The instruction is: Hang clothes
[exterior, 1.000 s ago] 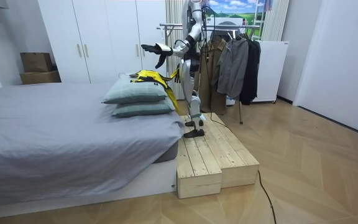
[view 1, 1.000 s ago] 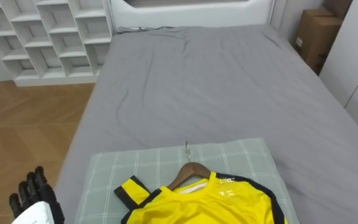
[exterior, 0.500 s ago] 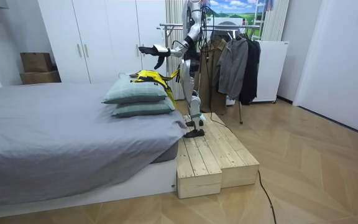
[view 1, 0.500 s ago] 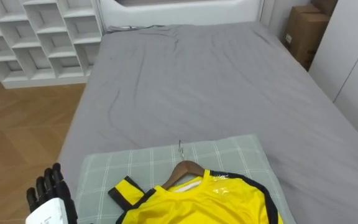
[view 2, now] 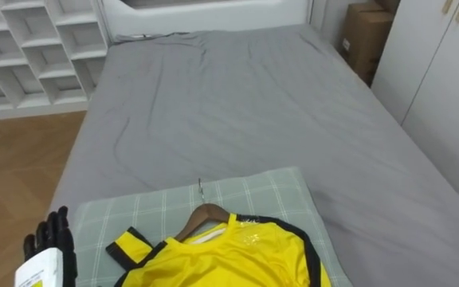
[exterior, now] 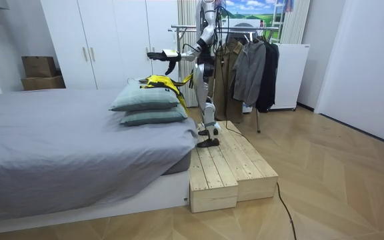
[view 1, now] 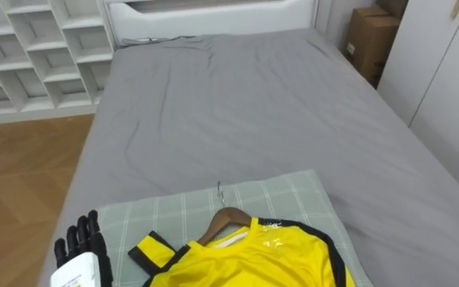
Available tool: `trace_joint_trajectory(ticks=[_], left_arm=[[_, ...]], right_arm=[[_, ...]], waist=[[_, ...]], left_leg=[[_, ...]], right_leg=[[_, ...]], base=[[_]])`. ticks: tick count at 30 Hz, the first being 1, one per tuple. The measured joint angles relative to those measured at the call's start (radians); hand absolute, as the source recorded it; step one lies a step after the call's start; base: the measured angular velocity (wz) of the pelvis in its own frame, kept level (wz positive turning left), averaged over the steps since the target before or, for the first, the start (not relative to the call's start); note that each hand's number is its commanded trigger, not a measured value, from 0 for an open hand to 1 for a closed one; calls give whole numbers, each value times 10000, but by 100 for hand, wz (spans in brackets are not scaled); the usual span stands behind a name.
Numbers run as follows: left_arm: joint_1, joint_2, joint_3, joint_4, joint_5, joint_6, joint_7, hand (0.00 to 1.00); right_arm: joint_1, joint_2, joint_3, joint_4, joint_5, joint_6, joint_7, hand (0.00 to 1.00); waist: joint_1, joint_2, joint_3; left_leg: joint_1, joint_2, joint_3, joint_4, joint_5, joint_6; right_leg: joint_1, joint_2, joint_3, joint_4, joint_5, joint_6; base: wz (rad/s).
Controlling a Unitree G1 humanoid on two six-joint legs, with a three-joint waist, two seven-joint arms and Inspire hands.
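A yellow shirt (view 1: 253,259) with black trim lies on a wooden hanger (view 1: 228,219) on top of a green checked pillow (view 1: 174,211) at the near end of the bed. The hanger's metal hook (view 1: 219,191) points up the bed. My left hand (view 1: 82,247) is raised at the lower left, beside the pillow and apart from the shirt, fingers straight and empty. In the room view I stand on a wooden platform (exterior: 225,167) at the bed's end. My left hand (exterior: 160,55) is stretched out above the shirt (exterior: 157,82) and the stacked pillows (exterior: 145,100).
The grey bed (view 1: 245,112) stretches ahead. White cube shelves (view 1: 30,48) stand at the far left and a cardboard box (view 1: 365,36) at the far right. A clothes rack (exterior: 245,40) with hanging coats stands right behind me. White wardrobes (exterior: 105,40) line the wall.
The eye view has shifted, so the bed and the shirt sit further left. My left hand has come up further into the picture and, in the room view, reaches a little further over the pillows.
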Motion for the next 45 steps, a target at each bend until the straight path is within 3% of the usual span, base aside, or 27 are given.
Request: trace_joint_trajectory(ticks=[7,14,23,31,37,45], left_arm=[[-44,8,26,-1,127,-45,-33,0],[-671,7,18,-4,128,-212,-354,0],[-835,11,13,-3,110,-219,-1142,0],[-1257,13,1,-1,114,-231,-1180,0],[-1473,21,1,-1,114,-232,-1260,0],[-1520,33,-24,-2,115,-209,-2095,0]], right_arm=[[6,52,-69,15,6,-208,31,0],[30,-4,-78,-19,-14,-233,28,0],[29,9,-274,-32,-6,-344,36,0],[1,-63,-394,21,-191,-444,122,0],[102,-88,-486,67,-460,-403,128,0],[107,-84,-659,187,-1108,-315,126,0]], waist=[[29,24,4],[24,115,28],[-213,129,37],[-461,265,114],[-648,299,99],[-760,294,94]], left_leg=[[9,125,175,4,-24,-39],[13,131,204,6,-25,-41],[14,135,294,-30,-26,-41],[5,133,277,-62,-26,-41],[73,136,349,-126,-25,-41],[94,141,480,-132,-25,-41]], right_leg=[[-76,120,279,6,113,-41],[-132,146,449,6,126,-62],[-155,146,523,-5,128,-60],[-189,144,521,1,128,-59],[-194,150,618,7,128,-59],[-196,144,652,4,127,-58]], base=[[-10],[-7],[-1],[0],[-5],[-1]])
